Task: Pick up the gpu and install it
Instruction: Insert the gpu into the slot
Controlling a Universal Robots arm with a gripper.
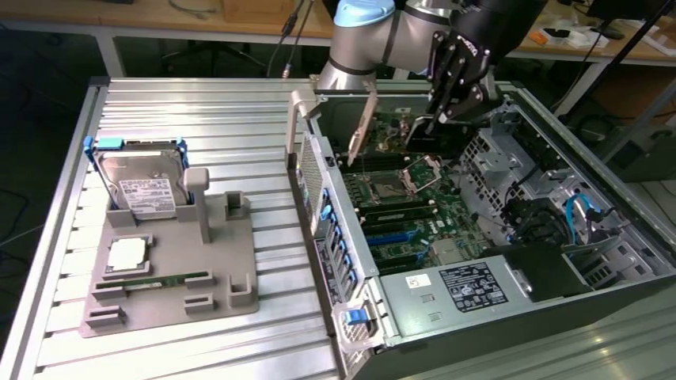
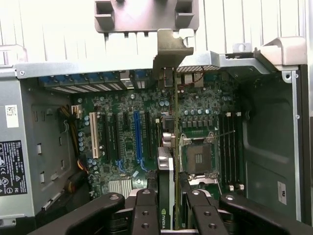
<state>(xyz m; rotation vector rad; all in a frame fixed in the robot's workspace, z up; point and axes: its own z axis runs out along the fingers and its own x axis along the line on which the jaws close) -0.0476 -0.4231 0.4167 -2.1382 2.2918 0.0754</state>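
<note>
Computer case (image 1: 623,293), open, the exterior view's right; motherboard (image 1: 412,218) exposed inside. Grey fixture tray (image 1: 217,273), the exterior view's left, bearing hard drive (image 1: 142,188). Gripper (image 2: 168,196), part-closed, clamping gpu (image 2: 172,51): edge-on over motherboard, bracket at case's slotted wall

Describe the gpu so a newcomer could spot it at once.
Find the open computer case on the exterior view's right. Over its motherboard the claw grips the gpu on edge. It is the only thin dark card there ending in a long silver bracket.
</note>
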